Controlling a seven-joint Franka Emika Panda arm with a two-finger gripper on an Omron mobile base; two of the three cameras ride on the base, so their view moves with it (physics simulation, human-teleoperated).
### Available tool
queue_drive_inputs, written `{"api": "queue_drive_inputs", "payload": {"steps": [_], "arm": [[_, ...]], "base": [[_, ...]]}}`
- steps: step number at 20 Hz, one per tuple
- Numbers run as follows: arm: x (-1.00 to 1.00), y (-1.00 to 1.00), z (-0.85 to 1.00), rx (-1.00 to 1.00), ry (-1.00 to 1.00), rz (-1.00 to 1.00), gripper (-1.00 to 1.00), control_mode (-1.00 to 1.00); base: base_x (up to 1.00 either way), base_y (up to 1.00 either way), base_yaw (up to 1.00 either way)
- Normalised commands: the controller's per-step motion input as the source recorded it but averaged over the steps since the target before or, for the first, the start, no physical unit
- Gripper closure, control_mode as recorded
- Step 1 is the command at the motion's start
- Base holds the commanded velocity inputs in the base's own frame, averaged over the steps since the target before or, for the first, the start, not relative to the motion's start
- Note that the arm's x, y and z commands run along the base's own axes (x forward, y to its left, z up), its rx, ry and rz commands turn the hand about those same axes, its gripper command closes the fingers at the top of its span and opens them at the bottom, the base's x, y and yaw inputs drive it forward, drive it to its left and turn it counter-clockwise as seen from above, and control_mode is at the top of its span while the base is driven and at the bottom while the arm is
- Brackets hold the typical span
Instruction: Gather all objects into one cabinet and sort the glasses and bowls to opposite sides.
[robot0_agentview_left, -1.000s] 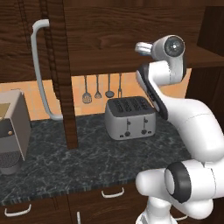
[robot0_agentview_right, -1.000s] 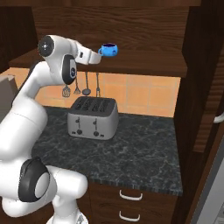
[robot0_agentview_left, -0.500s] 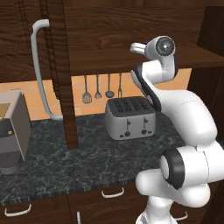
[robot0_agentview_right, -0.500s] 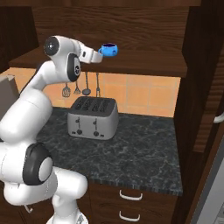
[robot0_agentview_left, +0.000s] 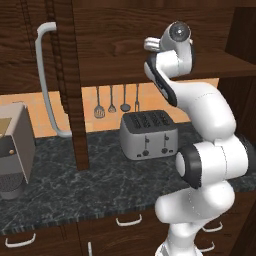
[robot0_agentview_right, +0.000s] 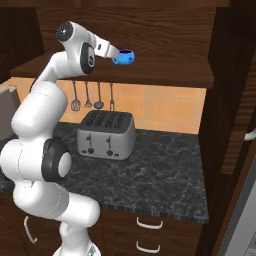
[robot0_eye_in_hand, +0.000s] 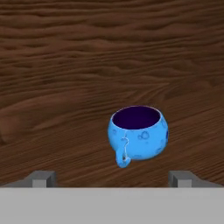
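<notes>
A small glossy blue mug (robot0_eye_in_hand: 138, 135) with a little handle stands on the brown wooden shelf (robot0_eye_in_hand: 65, 87) of the cabinet, just ahead of my gripper (robot0_eye_in_hand: 111, 178). My jaws are open, one fingertip to each side of the mug's line and short of it, with nothing between them. In the right base view the blue mug (robot0_agentview_right: 123, 56) sits on the shelf board (robot0_agentview_right: 165, 76) right at the tip of my gripper (robot0_agentview_right: 113, 52). In the left base view my arm (robot0_agentview_left: 176, 36) is raised to shelf height.
A silver toaster (robot0_agentview_right: 106, 134) stands on the dark stone counter (robot0_agentview_right: 165, 170) below the shelf, with utensils (robot0_agentview_right: 87, 96) hanging on the orange wall. A cabinet door with a long grey handle (robot0_agentview_left: 49, 80) stands open on the left. A beige appliance (robot0_agentview_left: 14, 150) sits far left.
My wrist and upper arm have risen and swung a little, while the blue mug stays in its place on the shelf. The jaws have stayed open.
</notes>
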Motion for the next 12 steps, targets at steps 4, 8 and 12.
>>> {"api": "queue_drive_inputs", "payload": {"steps": [4, 8, 12], "arm": [[0.25, 0.00, -0.01, -0.02, 0.01, 0.00, -1.00, -1.00], [0.15, 0.00, -0.12, -0.04, 0.00, 0.00, -1.00, -1.00], [0.13, 0.00, -0.05, -0.01, 0.00, 0.00, -1.00, -1.00]], "base": [[0.00, 0.00, 0.00], [0.00, 0.00, 0.00], [0.00, 0.00, 0.00]]}}
